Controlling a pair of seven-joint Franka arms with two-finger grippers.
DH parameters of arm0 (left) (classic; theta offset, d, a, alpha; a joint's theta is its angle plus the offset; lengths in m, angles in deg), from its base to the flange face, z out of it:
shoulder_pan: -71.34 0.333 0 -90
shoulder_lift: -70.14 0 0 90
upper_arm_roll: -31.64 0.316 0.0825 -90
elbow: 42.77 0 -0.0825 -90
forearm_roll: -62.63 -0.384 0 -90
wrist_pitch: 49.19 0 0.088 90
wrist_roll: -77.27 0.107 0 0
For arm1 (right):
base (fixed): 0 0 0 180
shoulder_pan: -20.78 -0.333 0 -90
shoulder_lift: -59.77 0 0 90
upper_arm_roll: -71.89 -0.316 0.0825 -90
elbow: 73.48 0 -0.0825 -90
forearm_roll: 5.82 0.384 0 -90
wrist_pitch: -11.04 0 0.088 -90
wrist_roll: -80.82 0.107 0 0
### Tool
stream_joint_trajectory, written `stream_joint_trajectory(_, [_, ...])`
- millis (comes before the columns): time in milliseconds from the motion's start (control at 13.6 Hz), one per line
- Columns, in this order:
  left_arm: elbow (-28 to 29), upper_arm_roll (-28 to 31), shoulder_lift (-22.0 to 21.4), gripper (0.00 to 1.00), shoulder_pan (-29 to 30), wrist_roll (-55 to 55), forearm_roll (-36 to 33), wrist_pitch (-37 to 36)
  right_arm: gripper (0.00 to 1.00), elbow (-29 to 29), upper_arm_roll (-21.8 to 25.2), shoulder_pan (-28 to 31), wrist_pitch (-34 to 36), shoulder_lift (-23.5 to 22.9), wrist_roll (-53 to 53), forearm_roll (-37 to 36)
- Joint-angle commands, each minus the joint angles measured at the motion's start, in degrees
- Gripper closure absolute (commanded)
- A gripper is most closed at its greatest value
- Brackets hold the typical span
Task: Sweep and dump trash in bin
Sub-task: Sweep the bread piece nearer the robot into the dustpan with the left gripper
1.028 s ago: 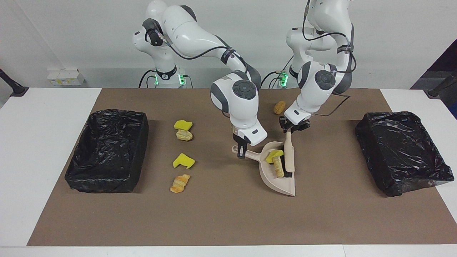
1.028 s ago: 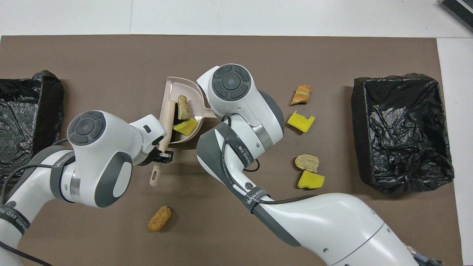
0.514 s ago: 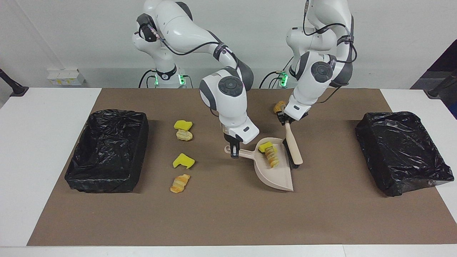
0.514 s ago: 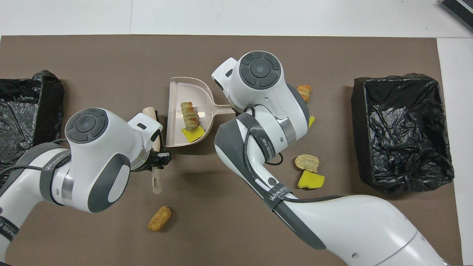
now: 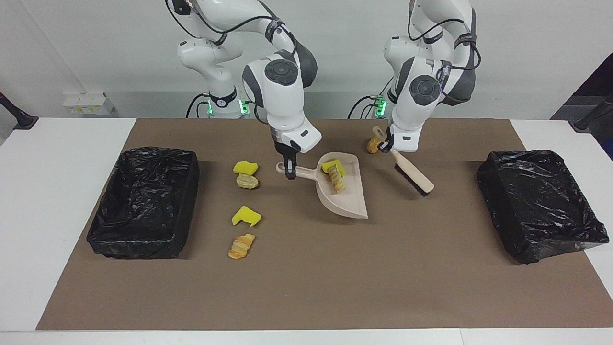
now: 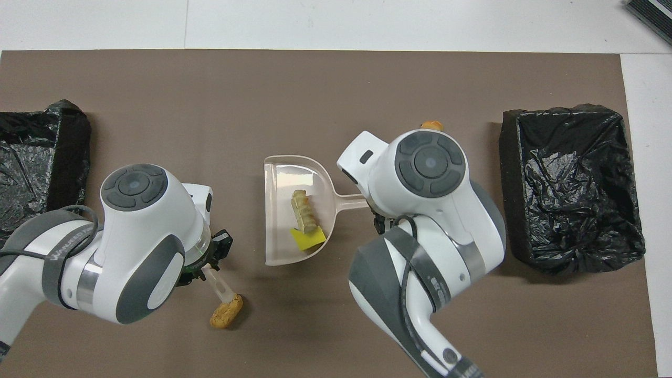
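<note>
My right gripper (image 5: 290,171) is shut on the handle of the beige dustpan (image 5: 352,207), which hangs level above the middle of the mat. In the pan (image 6: 275,210) lie two pieces of trash, a yellow scrap (image 5: 330,166) and a tan roll (image 5: 337,182). My left gripper (image 5: 385,144) is shut on the handle of the brush (image 5: 413,175), which slants in the air beside the pan. A tan lump (image 5: 372,145) lies on the mat under that gripper. Several more scraps (image 5: 246,216) lie toward the right arm's end, beside one black-lined bin (image 5: 143,203).
A second black-lined bin (image 5: 541,203) stands at the left arm's end of the brown mat (image 5: 306,287). In the overhead view the right arm covers most of the scraps beside the bin (image 6: 572,194); only a croissant tip (image 6: 431,125) shows.
Both arms have risen. The brush has come out of the dustpan and lifted off toward the left arm's end. The dustpan has left the mat with the two scraps in it.
</note>
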Motion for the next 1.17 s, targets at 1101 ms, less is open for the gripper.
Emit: stream_joint_trajectory(1101, [27.83,0.36,-19.90,1.00,-19.20,-3.40,7.69,11.86,1.00,-19.19,-0.22,-10.49,-8.58,7.06,7.61,1.48])
